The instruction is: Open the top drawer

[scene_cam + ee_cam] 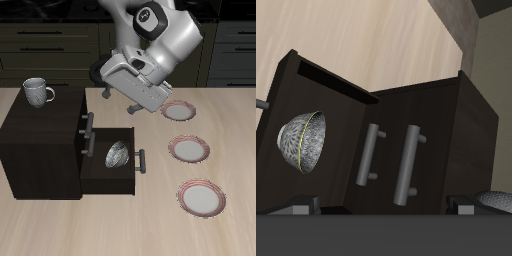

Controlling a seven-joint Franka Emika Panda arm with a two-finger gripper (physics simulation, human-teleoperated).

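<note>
The dark wooden cabinet (40,140) stands on the table. Its top drawer (83,113) looks shut, and its bar handle (89,119) faces the plates. In the wrist view the top drawer's handle (407,163) lies beside a second bar handle (371,152) on the drawer below. My gripper (118,101) is open and empty. It hangs above and in front of the drawer fronts, touching neither handle. Its fingertips (306,206) show at the wrist view's edge.
The lowest drawer (122,172) is pulled out and holds a patterned bowl (115,155), which also shows in the wrist view (301,140). A grey mug (38,92) stands on the cabinet top. Three plates (189,149) lie in a row beside the cabinet.
</note>
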